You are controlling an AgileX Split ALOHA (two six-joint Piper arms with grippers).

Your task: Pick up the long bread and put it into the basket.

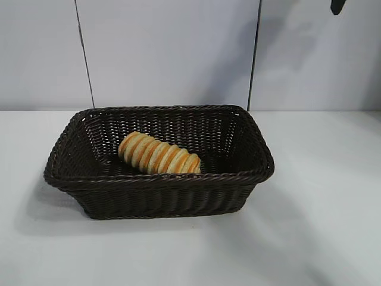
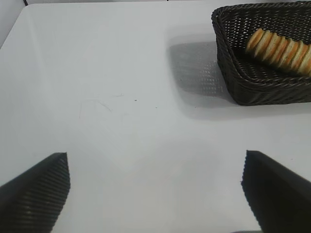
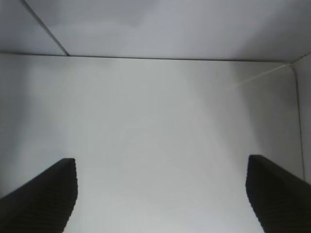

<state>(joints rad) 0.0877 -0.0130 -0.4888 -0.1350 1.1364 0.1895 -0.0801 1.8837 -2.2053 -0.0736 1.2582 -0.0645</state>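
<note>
The long bread, a tan loaf with orange and pale yellow stripes, lies inside the dark brown wicker basket at the table's middle. Both also show in the left wrist view, the bread in the basket. My left gripper is open and empty over bare table, well away from the basket. My right gripper is open and empty over bare table, facing the back wall. Only a dark bit of the right arm shows at the top right of the exterior view.
The white table surrounds the basket on all sides. A white panelled wall stands behind it. The table's far edge meets the wall in the right wrist view.
</note>
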